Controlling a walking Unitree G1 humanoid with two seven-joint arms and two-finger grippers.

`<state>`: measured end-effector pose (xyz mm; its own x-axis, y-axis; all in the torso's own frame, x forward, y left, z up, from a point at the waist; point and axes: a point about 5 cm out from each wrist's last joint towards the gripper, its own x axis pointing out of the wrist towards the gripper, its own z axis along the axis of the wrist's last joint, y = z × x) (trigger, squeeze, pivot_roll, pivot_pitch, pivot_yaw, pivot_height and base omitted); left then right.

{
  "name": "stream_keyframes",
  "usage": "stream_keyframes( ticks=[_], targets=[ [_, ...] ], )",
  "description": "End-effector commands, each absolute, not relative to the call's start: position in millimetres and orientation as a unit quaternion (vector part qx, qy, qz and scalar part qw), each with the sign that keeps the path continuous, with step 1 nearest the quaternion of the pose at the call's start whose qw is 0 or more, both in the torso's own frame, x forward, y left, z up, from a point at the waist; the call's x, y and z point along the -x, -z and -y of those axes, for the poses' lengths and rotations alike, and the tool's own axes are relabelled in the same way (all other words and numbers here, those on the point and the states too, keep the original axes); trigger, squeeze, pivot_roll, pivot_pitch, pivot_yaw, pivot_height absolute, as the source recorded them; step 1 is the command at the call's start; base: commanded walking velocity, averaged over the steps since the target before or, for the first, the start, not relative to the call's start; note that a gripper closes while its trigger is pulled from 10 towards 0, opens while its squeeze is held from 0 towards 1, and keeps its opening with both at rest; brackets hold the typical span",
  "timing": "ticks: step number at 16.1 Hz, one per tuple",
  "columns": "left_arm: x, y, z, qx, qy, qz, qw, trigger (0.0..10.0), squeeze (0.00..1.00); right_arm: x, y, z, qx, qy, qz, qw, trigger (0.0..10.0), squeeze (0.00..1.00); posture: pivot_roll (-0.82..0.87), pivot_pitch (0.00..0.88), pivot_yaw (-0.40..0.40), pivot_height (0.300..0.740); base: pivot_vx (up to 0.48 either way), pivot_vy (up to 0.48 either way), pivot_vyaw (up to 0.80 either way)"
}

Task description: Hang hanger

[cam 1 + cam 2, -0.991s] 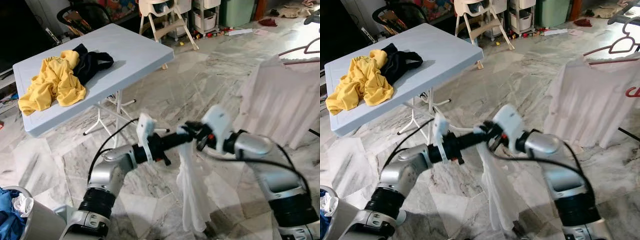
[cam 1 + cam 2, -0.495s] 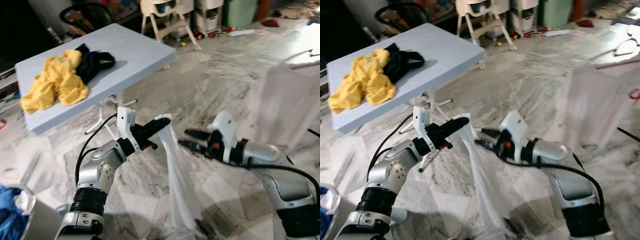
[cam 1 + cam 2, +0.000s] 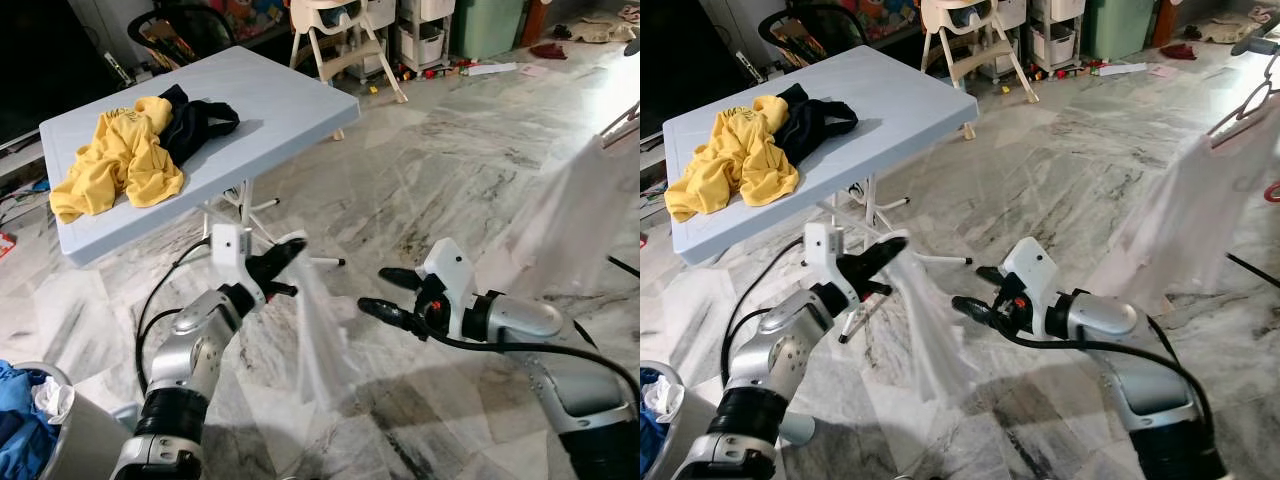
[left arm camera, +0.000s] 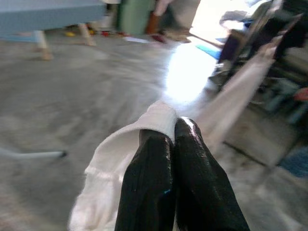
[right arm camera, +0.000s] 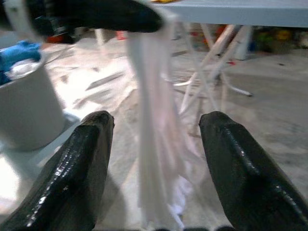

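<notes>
My left gripper (image 3: pixel 288 252) is shut on the top edge of a white garment (image 3: pixel 322 340), which hangs from it down toward the marble floor. The left wrist view shows the two black fingers (image 4: pixel 192 178) pressed together with white cloth (image 4: pixel 156 118) pinched at their tips. To the garment's right, my right gripper (image 3: pixel 373 289) is open and apart from it. In the right wrist view the garment (image 5: pixel 156 139) hangs beyond the spread fingers (image 5: pixel 86 163). At the far right a white shirt (image 3: pixel 580 210) hangs on a pink hanger (image 3: pixel 625 118).
A light blue folding table (image 3: pixel 290 95) stands at the back left with a yellow garment (image 3: pixel 120 155) and a black one (image 3: pixel 200 118) on it. A grey basket (image 3: pixel 70 440) with blue clothes sits at my lower left. A high chair (image 3: pixel 335 35) stands behind the table.
The right gripper has come off the white garment, opened and drawn back to the right. The left gripper keeps hold of it and has swung it left. The camera has shifted too.
</notes>
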<state>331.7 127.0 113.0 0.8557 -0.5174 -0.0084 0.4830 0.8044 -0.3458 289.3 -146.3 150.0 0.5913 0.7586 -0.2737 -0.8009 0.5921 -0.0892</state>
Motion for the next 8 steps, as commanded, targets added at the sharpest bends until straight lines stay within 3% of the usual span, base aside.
stream_keyframes(
  ticks=[1,3,4,5,7,8],
  targets=[
    [-327.7,-106.2,-149.3,0.140,0.205,-0.053,0.967,0.0,0.00,-296.2,-144.4,151.4,0.095,-0.366,-0.092,0.921,10.0,1.00,-0.15,0.040,0.175,0.740,0.000,0.000,0.00],
    [-322.7,-101.8,-155.4,0.133,0.177,-0.058,0.973,0.0,0.00,-301.7,-140.2,153.2,0.072,-0.292,-0.078,0.951,10.0,1.00,-0.15,0.042,0.176,0.740,0.000,0.000,0.00],
    [-315.3,-98.4,-157.3,0.117,0.162,-0.061,0.978,0.0,0.00,-303.5,-139.5,153.7,0.058,-0.207,-0.041,0.976,10.0,1.00,-0.15,0.040,0.174,0.740,0.000,0.000,0.00],
    [-310.9,-96.8,-156.7,0.120,0.161,-0.060,0.978,1.4,0.00,-302.2,-136.8,155.2,0.036,-0.163,-0.035,0.985,10.0,1.00,-0.14,0.037,0.174,0.740,0.000,0.000,0.00],
    [-305.4,-96.3,-153.5,0.113,0.164,-0.057,0.978,0.1,0.00,-293.3,-125.2,150.1,0.037,-0.134,-0.041,0.989,10.0,1.00,-0.14,0.032,0.170,0.740,0.000,0.000,0.00],
    [-303.2,-97.5,-149.2,0.118,0.167,-0.056,0.977,0.0,0.00,-284.8,-113.5,142.0,0.011,-0.118,-0.056,0.991,10.0,1.00,-0.13,0.023,0.166,0.740,0.000,0.000,0.00]
  ],
)
